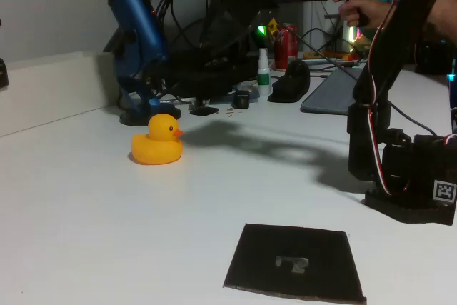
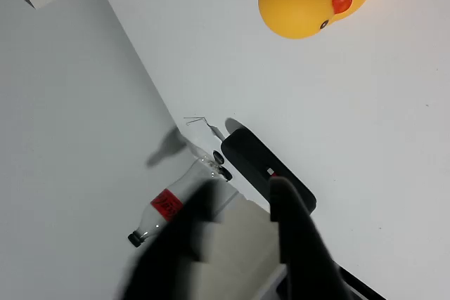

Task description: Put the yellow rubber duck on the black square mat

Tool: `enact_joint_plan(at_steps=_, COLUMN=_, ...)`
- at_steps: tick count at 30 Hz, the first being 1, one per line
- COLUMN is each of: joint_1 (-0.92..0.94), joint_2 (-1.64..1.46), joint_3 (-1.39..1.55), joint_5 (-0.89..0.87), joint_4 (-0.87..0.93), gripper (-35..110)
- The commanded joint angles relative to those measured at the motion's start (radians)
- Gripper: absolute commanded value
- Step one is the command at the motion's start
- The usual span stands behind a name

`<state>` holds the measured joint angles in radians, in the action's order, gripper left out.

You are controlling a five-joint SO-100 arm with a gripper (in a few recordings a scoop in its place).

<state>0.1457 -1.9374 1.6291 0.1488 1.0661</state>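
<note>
On white table, glossy rounded yellow rubber duck, flat black square mat

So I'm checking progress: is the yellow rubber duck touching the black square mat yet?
Apart. The fixed view shows the yellow rubber duck standing on bare white table, well up and left of the black square mat.

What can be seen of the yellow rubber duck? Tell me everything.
The yellow rubber duck is small, glossy and yellow-orange, with a round head, an orange beak and dark eyes. It looks like smooth rubber. In the fixed view it sits upright on the white table, beak to the picture's right, well apart from the black square mat nearer the camera. In the wrist view it lies at the top edge, seen from above. Nothing but the table touches it; the gripper is clear of it.
</note>
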Motion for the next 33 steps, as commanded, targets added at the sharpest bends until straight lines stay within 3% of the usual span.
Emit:
enact_joint_plan(at_steps=1, joint_1=0.006, joint_2=0.011, joint_3=-0.032, joint_5=0.023, joint_4=0.011, gripper=19)
enact_joint_plan(at_steps=10, joint_1=0.006, joint_2=0.133, joint_3=-0.046, joint_5=0.021, joint_4=0.009, gripper=30)
enact_joint_plan(at_steps=33, joint_1=0.008, joint_2=0.370, joint_3=-0.377, joint_5=0.020, joint_4=0.006, gripper=31)
